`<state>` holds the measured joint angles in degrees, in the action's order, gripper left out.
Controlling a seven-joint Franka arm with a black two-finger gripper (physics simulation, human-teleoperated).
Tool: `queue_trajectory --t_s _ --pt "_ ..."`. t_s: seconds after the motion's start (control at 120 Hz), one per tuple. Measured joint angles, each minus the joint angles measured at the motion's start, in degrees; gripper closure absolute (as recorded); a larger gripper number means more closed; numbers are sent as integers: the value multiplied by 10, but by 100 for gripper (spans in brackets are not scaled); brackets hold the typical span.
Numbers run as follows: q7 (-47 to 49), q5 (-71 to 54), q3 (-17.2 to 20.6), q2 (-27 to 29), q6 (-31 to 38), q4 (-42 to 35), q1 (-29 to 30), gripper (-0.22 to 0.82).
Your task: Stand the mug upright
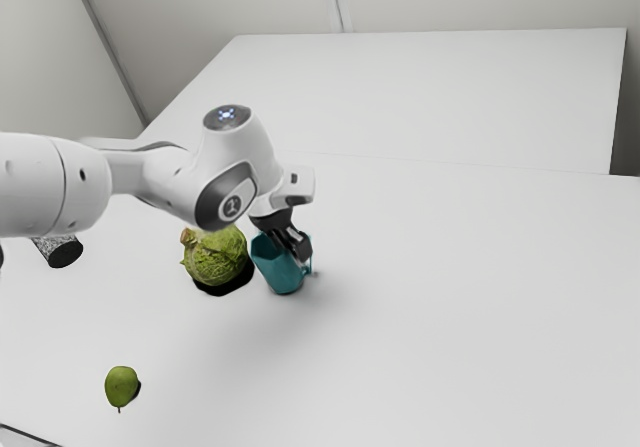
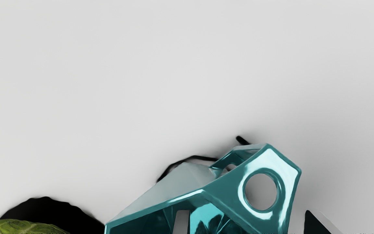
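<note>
Landmark: one cabbage (image 1: 214, 258), round, green and leafy, on a white table (image 1: 440, 327), a black shadow at its base. Item: one mug (image 1: 283, 275), glossy teal, faceted, with an angular handle (image 2: 289, 169) pierced by a round hole; located just beside the cabbage, on the side toward the exterior view's right, mouth facing up toward the hand, handle pointing away from the cabbage; whether its base sits flat cannot be told. Item: one black gripper (image 1: 295, 248), at the mug, a little to the exterior view's right of the cabbage; jaws apart, one finger (image 2: 182, 223) within the mug's mouth, the other outside beyond the handle, with a visible gap between that finger and the handle. Item: one green fruit (image 1: 121, 385), stemmed, nearer the exterior camera than the cabbage and off toward the exterior view's left. Item: one speckled cylinder (image 1: 58, 249), dark-ended, well apart from the cabbage toward the exterior view's left, partly covered by the white arm (image 1: 150, 172).
</note>
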<state>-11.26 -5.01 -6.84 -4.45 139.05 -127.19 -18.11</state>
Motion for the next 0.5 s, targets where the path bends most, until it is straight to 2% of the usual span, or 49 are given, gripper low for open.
queue_trajectory --t_s 0.2,0.3,0.5 --pt "-5 -5 0 33 -36 22 -2 10" --pt "-5 -1 -3 47 -59 32 -6 6" --pt "3 1 -21 48 -156 127 -25 2"
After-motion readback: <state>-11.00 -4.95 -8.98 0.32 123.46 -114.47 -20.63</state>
